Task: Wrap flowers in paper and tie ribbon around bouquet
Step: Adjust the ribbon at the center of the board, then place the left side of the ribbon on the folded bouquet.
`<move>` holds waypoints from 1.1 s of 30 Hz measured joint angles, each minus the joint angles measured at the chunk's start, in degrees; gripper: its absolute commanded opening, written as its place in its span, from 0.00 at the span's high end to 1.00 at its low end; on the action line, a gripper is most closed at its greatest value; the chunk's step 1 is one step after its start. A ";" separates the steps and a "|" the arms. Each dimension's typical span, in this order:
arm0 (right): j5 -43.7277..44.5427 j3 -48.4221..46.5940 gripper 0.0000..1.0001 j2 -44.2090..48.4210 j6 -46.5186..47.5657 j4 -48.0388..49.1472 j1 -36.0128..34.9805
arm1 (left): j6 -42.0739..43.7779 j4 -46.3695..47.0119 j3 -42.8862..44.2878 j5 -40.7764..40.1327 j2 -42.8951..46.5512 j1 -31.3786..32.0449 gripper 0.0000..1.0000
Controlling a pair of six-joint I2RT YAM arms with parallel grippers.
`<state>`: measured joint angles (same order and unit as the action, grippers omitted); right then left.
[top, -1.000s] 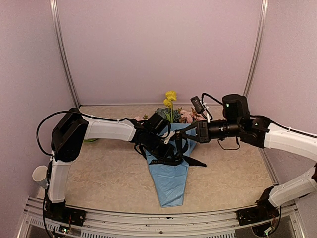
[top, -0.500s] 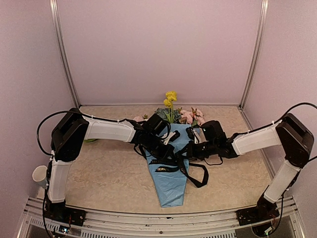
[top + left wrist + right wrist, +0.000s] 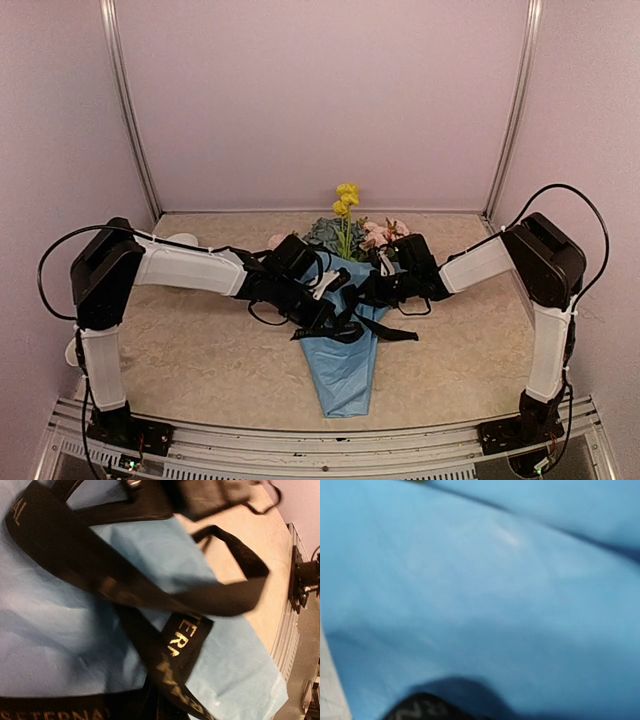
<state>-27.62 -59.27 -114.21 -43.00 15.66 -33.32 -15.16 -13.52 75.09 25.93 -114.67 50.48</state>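
Note:
The bouquet lies mid-table, its light-blue paper (image 3: 345,375) cone pointing toward me. Yellow flowers (image 3: 345,196) and pink roses (image 3: 386,232) stick out at the far end. The black ribbon (image 3: 386,331) with pale lettering crosses the cone's upper part in tangled strands. My left gripper (image 3: 332,303) and right gripper (image 3: 364,294) meet low over that spot, nearly touching. In the left wrist view, ribbon (image 3: 186,640) strands lie over the paper (image 3: 60,630) and one runs down into my jaws. The right wrist view is filled with blurred paper (image 3: 485,580), with a bit of ribbon (image 3: 420,707) at my jaws. No fingers show.
A white cup (image 3: 69,352) peeks out behind the left arm's upright link at the near left. A pale round object (image 3: 183,239) lies behind the left forearm. Lilac walls close three sides, and a metal rail (image 3: 320,440) runs along the near edge.
The right arm dropped from a raised pose to low over the bouquet. The left arm shifted leftward. The ribbon's wide loose loop on the right now looks narrower but reaches about as far out.

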 measured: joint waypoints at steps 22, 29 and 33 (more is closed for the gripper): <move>-9.81 -2.14 1.00 -0.66 9.22 -2.19 -2.64 | 29.64 -6.91 24.55 0.72 6.49 0.87 1.00; -11.32 -2.14 0.96 -0.87 9.64 -2.05 -2.64 | 28.17 -8.76 24.26 7.21 -3.78 -3.85 1.00; -11.76 -2.08 0.89 -0.87 9.46 -2.01 -2.64 | 29.05 -8.22 22.38 13.05 -2.64 -2.21 1.00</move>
<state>-39.38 -61.34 -115.09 -33.54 13.65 -35.97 13.89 -21.74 97.47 38.98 -117.32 48.27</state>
